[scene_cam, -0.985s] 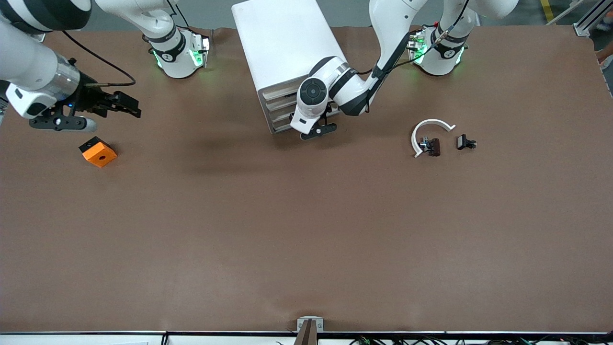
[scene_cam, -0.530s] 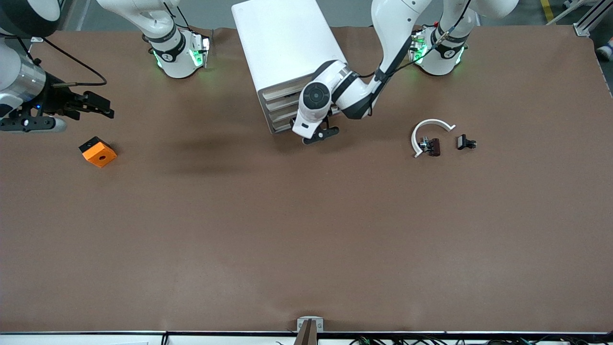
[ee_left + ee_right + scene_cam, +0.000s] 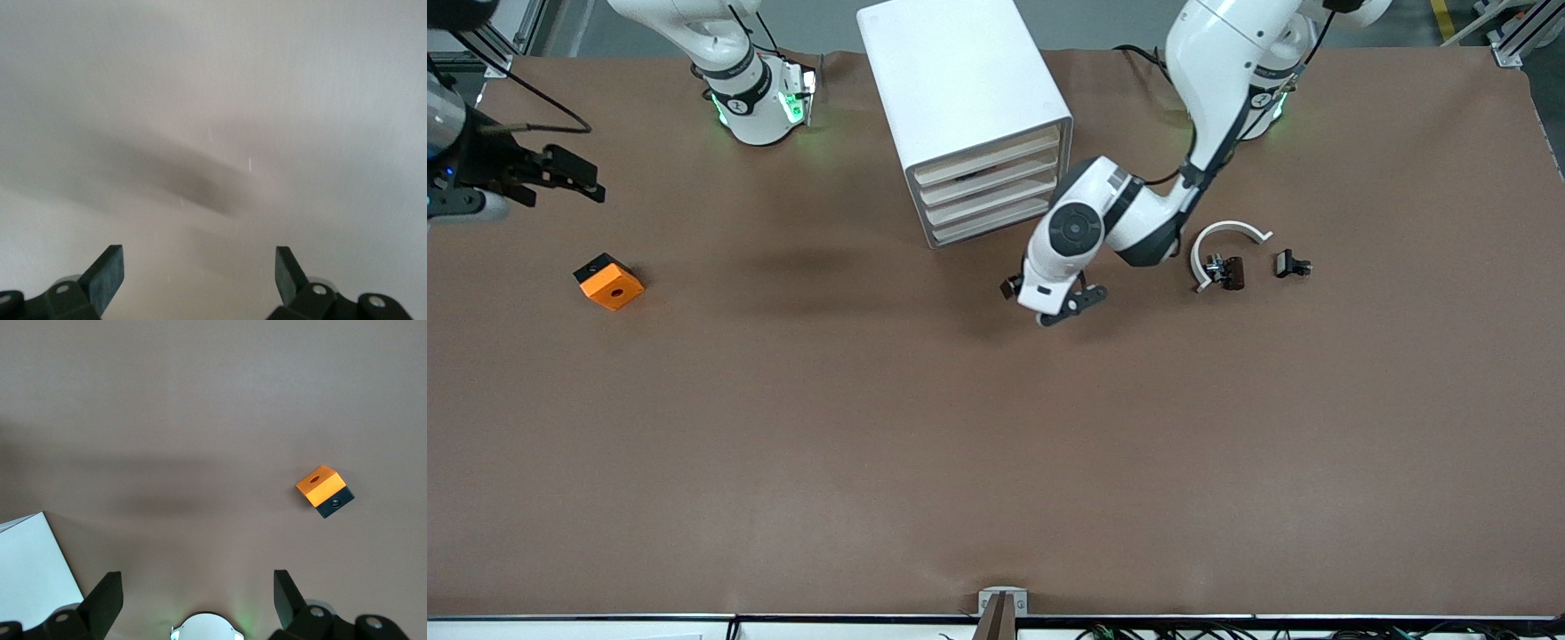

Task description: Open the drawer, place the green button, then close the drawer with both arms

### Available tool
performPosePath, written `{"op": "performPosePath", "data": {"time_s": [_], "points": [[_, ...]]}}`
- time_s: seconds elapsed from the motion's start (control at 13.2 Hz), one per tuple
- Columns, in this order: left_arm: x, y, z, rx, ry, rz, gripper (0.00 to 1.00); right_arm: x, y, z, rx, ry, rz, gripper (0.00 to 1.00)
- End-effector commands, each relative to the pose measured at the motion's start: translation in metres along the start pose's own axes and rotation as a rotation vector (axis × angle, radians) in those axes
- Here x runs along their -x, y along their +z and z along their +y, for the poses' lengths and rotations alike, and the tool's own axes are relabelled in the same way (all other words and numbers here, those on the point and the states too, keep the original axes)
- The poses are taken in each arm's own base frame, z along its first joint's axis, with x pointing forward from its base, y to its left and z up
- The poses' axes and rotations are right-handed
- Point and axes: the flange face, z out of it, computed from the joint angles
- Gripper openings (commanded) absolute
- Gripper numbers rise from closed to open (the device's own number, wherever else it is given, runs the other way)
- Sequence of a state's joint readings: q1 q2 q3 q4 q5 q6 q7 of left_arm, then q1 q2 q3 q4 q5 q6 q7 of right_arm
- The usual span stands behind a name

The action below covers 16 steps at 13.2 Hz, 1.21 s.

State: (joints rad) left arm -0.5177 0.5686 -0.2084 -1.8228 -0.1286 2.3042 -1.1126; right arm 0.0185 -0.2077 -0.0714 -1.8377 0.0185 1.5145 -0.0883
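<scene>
The left gripper hung open over the desk before the cabinet; the right gripper, open too, hung at the desk's edge at the right arm's end.

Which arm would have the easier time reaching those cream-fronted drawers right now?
Left. The left claw, open, hangs over the table just in front of the white cabinet's cream-fronted drawers; the right claw, also open, is off by the orange cube.

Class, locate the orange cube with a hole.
In the front view, the orange cube with a hole lies on the brown table toward the right arm's end.
</scene>
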Motion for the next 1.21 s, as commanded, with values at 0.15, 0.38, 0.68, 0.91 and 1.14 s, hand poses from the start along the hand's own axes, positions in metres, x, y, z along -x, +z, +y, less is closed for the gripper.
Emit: {"op": "performPosePath", "data": {"time_s": [0.15, 0.38, 0.68, 0.91, 1.14], "points": [[-0.075, -0.092, -0.038, 0.003, -0.045, 0.113, 1.00, 0.000, -0.046, -0.017, 0.029, -0.027, 0.065, 1.00], [-0.115, -0.152, -0.062, -0.006, -0.105, 0.139, 1.00, 0.000, -0.068, -0.011, 0.019, -0.026, 0.115, 1.00], [-0.160, -0.243, -0.104, -0.022, -0.133, 0.195, 1.00, -0.001, -0.071, -0.016, 0.041, -0.035, 0.120, 1.00], [-0.180, -0.304, -0.146, -0.005, -0.126, 0.231, 1.00, -0.001, -0.071, -0.016, 0.041, -0.035, 0.121, 1.00], [-0.184, -0.346, -0.188, -0.015, -0.075, 0.248, 1.00, -0.001, -0.071, -0.017, 0.041, -0.038, 0.118, 1.00]]}}
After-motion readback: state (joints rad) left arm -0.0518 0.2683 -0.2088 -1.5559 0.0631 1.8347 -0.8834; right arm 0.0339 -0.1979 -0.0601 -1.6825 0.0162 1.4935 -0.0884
